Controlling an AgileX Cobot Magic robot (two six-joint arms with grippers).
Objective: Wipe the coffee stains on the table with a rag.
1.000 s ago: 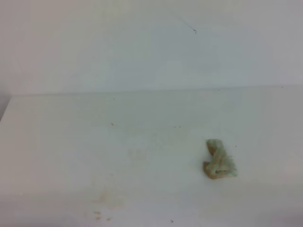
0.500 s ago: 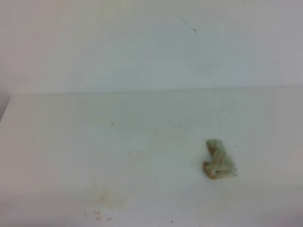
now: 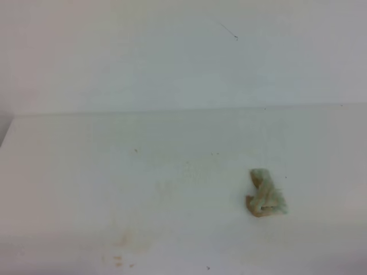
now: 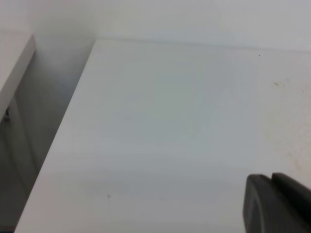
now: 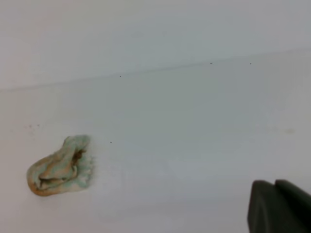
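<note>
Overhead, you see the rag (image 3: 265,193) lying crumpled on the table (image 3: 69,172), right of centre, with faint brown smudges (image 3: 127,243) near the front edge. Your left wrist view shows the left gripper (image 4: 277,204) low at the corner, jaws together. Your right wrist view shows the right gripper (image 5: 278,206) closed, well apart from the rag (image 5: 60,166).

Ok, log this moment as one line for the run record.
rag: loose on table, unheld | stain: faint brownish smudges front-left | right gripper: shut, empty, clear of rag
</note>
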